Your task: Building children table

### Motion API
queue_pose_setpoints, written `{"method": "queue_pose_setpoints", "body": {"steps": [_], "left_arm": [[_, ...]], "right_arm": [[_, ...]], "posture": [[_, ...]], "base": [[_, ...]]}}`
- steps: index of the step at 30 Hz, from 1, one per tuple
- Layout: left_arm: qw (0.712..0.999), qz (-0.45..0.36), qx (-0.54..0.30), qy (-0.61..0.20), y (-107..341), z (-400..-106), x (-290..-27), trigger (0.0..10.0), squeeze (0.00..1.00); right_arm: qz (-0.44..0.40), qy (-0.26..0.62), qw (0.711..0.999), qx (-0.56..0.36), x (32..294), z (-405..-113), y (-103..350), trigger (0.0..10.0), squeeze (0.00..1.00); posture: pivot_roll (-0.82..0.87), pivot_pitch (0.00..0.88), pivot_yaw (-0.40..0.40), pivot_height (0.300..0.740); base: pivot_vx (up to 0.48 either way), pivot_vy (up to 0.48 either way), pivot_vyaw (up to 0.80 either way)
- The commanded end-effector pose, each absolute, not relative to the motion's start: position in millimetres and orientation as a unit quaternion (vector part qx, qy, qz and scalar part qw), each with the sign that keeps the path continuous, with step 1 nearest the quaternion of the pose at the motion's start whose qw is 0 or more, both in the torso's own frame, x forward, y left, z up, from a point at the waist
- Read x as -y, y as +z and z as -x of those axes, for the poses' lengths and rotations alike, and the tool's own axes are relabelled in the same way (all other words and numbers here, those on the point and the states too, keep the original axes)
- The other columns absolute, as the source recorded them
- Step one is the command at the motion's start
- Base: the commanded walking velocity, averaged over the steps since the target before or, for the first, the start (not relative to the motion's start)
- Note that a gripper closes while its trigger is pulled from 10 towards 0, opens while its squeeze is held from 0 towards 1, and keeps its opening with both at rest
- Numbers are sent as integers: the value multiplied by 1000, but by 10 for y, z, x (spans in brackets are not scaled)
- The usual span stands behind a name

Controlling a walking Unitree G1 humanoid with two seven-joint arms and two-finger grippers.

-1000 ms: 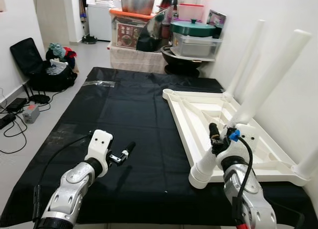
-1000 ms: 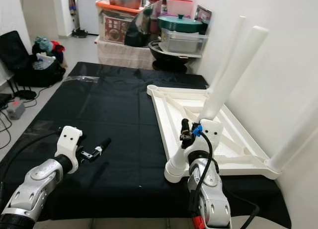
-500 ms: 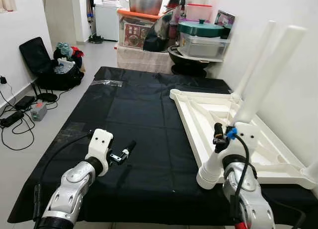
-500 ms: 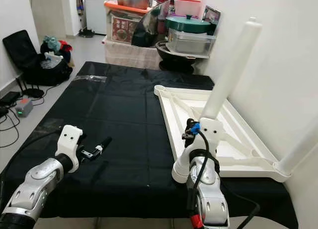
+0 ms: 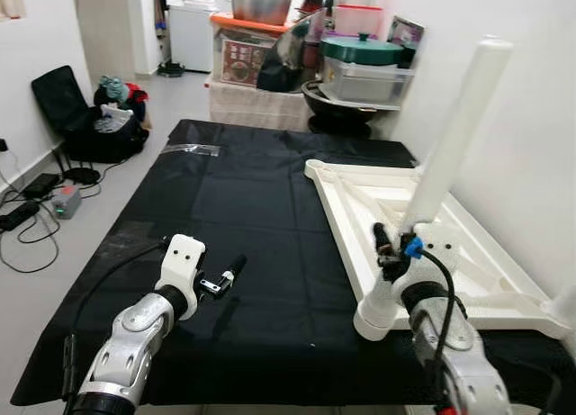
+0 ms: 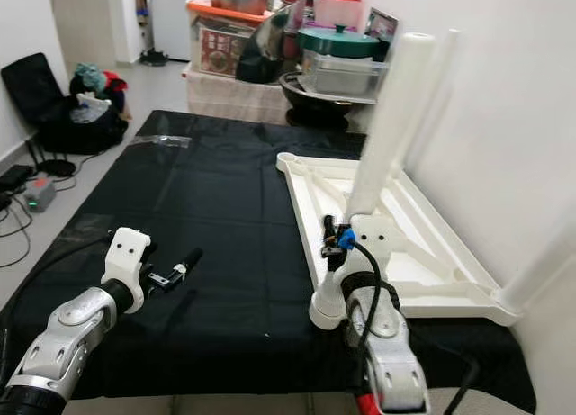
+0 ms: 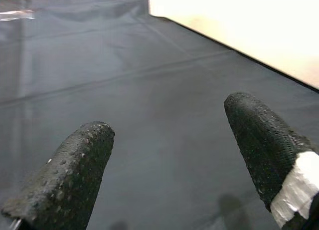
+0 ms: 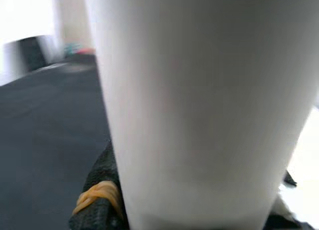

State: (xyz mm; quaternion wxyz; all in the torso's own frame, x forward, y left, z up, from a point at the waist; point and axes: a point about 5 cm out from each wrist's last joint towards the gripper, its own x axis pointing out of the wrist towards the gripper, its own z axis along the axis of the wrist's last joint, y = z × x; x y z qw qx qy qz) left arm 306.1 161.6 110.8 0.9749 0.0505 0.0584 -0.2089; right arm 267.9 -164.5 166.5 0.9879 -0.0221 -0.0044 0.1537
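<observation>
Black cloth [image 5: 243, 190] covers a table in a white-walled room; storage boxes and pots [image 5: 360, 59] stand at the far end, and a black bag [image 5: 81, 118] lies far left beside cables.

Left eye view: the white tabletop [image 5: 468, 253] lies upside down on the right side of the cloth, close to the right wall, its ribbed underside facing up. The table leg [image 5: 441, 176] has its lower end in the socket at the tabletop's near left corner. Its long axis runs steeply upward, leaning right and away, so the top end points to the upper right. The right gripper [image 5: 389, 260] is clamped around the lower part of this leg. The left gripper [image 5: 227, 276] hangs above the cloth at near left, well apart from the tabletop, holding nothing.

Right eye view: the same layout. A second leg [image 6: 432, 77] rises behind the held one from the far right corner, and another leg [image 6: 540, 262] stands at the near right corner by the wall.

Left wrist view: the two black fingers [image 7: 65, 175] are spread apart over bare cloth, with the tabletop edge [image 7: 239, 25] beyond them.

Right wrist view: the leg [image 8: 199, 105] is a broad white cylinder directly against the camera, with a black finger [image 8: 102, 200], carrying an orange band, pressed to its side.
</observation>
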Motion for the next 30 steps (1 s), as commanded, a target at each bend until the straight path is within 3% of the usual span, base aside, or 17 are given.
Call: {"method": "queue_pose_setpoints", "body": {"steps": [1, 3, 5, 10, 11, 16, 22, 30], "left_arm": [[974, -53, -55, -216, 1122, -3084, -1568, 10000, 0], [973, -53, -55, -216, 1122, -3085, -1566, 10000, 0], [973, -52, -55, -217, 1119, -3086, -1565, 10000, 0], [973, -52, -57, -218, 1112, -3081, -1570, 10000, 0], [973, -52, -59, -219, 1108, -3077, -1573, 10000, 0], [972, -52, -60, -219, 1108, -3075, -1575, 10000, 0], [972, -50, -62, -219, 1102, -3076, -1573, 10000, 0], [973, -49, -64, -217, 1091, -3056, -1589, 10000, 0]], "right_arm": [[-12, 245, 967, -71, 1440, -2574, 1406, 10000, 0], [-6, 290, 954, -79, 1381, -2511, 1396, 10000, 0], [-16, 376, 923, -84, 1278, -2369, 1417, 10000, 0], [-30, 445, 892, -81, 1174, -2248, 1439, 10000, 0], [-32, 482, 872, -78, 1135, -2199, 1420, 10000, 0], [-40, 503, 861, -66, 1136, -2190, 1440, 10000, 0], [-85, 571, 816, -34, 1205, -2259, 1585, 10000, 0], [-100, 609, 786, -22, 1214, -2265, 1693, 10000, 0]], "posture": [[30, 0, -93, 740], [30, 0, -93, 740], [37, 0, -97, 740], [42, 0, -101, 740], [49, 0, -102, 740], [51, 0, -102, 740], [73, 0, -115, 740], [82, 0, -121, 740]], "base": [[0, 0, 0], [0, 0, 0], [0, 0, 0], [0, 0, 0], [0, 0, 0], [0, 0, 0], [0, 0, 0], [0, 0, 0]]}}
